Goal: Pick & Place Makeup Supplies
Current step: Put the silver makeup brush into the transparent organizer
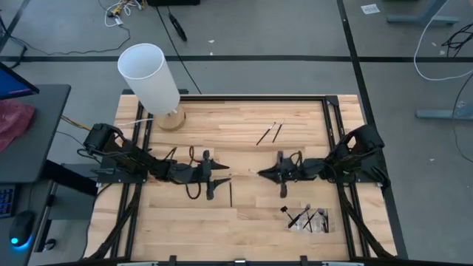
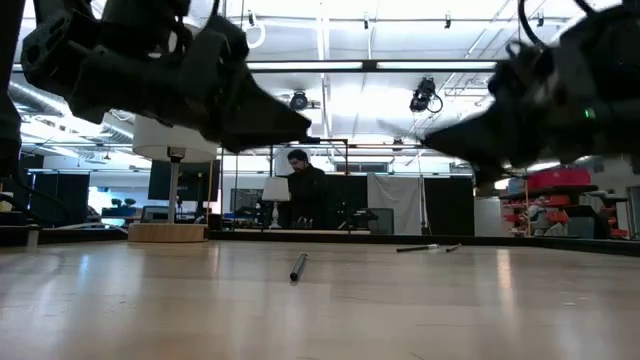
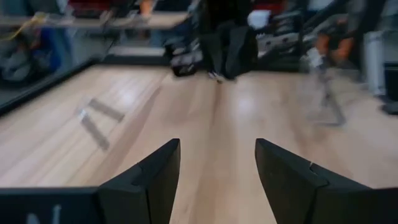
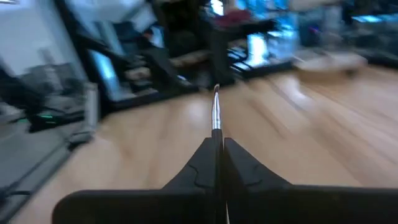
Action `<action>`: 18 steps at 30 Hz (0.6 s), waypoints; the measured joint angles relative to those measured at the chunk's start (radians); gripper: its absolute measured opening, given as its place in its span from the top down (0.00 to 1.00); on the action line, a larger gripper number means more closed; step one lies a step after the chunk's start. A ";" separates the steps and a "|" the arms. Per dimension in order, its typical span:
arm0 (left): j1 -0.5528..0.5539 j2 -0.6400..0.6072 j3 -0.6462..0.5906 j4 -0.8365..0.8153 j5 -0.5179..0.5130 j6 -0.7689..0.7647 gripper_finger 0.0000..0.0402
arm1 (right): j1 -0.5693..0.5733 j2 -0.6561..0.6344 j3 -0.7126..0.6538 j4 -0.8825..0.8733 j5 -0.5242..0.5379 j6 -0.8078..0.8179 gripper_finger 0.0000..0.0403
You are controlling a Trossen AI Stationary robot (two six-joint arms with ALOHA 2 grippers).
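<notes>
- The right gripper [image 4: 219,149] has its jaws pressed together on a thin makeup brush [image 4: 216,115], whose silvery ferrule and tip stick out past the fingertips; in the high view this gripper [image 1: 259,172] hangs above the middle of the worktop [image 1: 244,118].
- The left gripper [image 3: 217,163] has its jaws spread wide with nothing between them; in the high view it [image 1: 225,177] sits just left of the right one, tips nearly facing it.
- One dark brush [image 1: 230,195] lies alone on the wood just below the left gripper.
- Two brushes [image 1: 270,132] lie side by side toward the far edge.
- A small heap of brushes [image 1: 307,218] lies near the right front corner; I cannot count them.
- One white cylinder [image 1: 150,77] stands on a round wooden base at the far left corner.
</notes>
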 joint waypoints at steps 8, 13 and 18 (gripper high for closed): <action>-0.024 0.003 0.053 0.085 0.082 0.129 0.47 | 0.044 -0.001 0.250 -0.142 -0.122 -0.158 0.99; -0.044 0.033 0.111 0.089 0.095 0.185 0.47 | 0.059 -0.001 0.346 -0.210 -0.125 -0.242 0.99; -0.068 0.055 0.136 0.095 0.116 0.196 0.47 | 0.068 -0.002 0.359 -0.206 -0.135 -0.261 0.99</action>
